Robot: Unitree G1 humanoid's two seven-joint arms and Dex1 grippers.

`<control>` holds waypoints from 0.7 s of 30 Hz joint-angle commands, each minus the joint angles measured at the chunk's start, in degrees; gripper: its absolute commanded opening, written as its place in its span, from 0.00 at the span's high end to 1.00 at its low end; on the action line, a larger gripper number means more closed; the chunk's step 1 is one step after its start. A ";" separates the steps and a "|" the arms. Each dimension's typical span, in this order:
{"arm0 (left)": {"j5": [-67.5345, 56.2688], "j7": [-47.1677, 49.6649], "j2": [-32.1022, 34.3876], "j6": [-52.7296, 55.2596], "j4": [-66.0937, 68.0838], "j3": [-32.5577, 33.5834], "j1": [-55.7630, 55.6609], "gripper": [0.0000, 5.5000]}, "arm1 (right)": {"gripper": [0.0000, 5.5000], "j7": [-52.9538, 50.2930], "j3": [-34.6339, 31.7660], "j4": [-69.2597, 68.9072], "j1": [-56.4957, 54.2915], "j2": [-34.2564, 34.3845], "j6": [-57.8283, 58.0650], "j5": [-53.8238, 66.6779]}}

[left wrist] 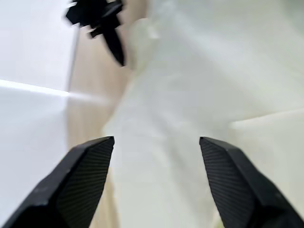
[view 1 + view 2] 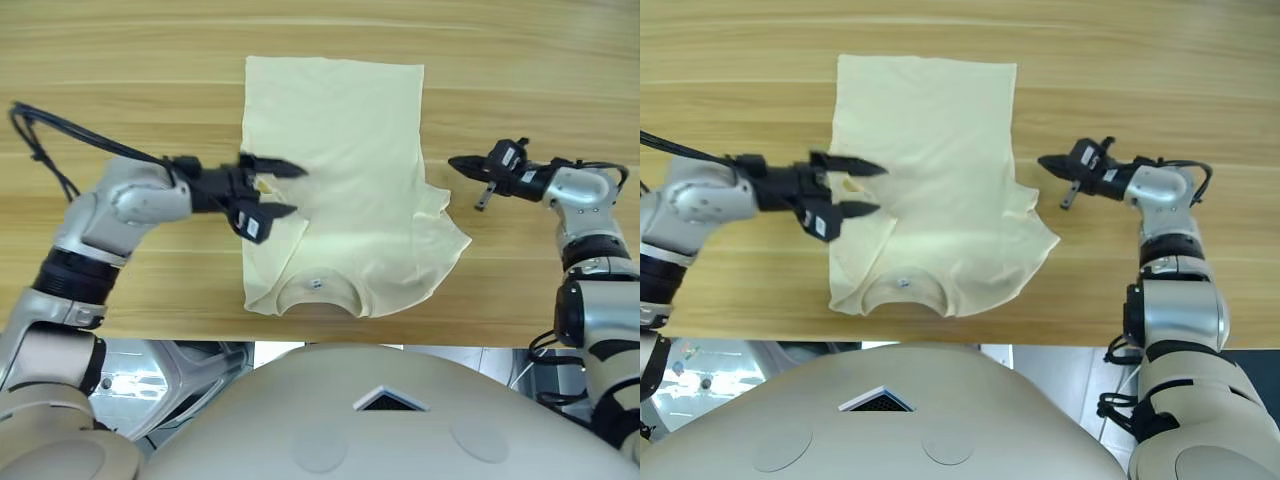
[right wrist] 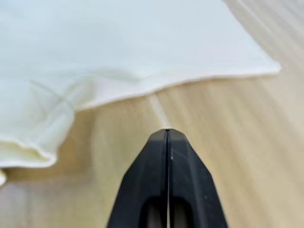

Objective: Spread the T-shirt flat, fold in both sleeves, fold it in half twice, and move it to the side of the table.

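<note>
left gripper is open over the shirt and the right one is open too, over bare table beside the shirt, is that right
Not quite: the right gripper is shut, fingers pressed together, as the right wrist view shows. The left gripper is open over the shirt, and the right one is over bare table beside it.

A pale yellow T-shirt (image 2: 340, 170) lies face up on the wooden table (image 2: 120, 60), its body spread mostly flat. The collar (image 2: 318, 292) sits close to the table's near edge and the straight hem (image 2: 335, 63) points away toward the far side. The sleeve on the robot's left (image 2: 285, 240) is folded in over the body, leaving that side a straight edge. The sleeve on the robot's right (image 2: 447, 232) sticks out sideways onto the wood, slightly rumpled where it joins the body.
</note>
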 commanded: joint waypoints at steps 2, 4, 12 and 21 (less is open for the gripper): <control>-4.91 1.51 3.58 -0.06 3.20 6.38 1.50 0.27 | 0.85 1.61 -2.92 -15.58 5.29 -7.75 -0.14 3.69; -4.26 2.52 4.28 -0.76 6.02 7.92 2.57 0.21 | 0.79 1.41 -3.42 -23.43 10.36 -11.35 1.10 3.38; 0.02 6.48 3.23 -2.04 13.66 8.49 4.61 0.02 | 0.52 -1.51 -8.63 -48.29 36.43 -22.74 5.70 0.38; 1.97 9.29 0.86 -2.52 16.39 7.42 5.08 0.02 | 0.45 -6.44 -4.00 -52.59 39.91 -19.95 6.94 -4.62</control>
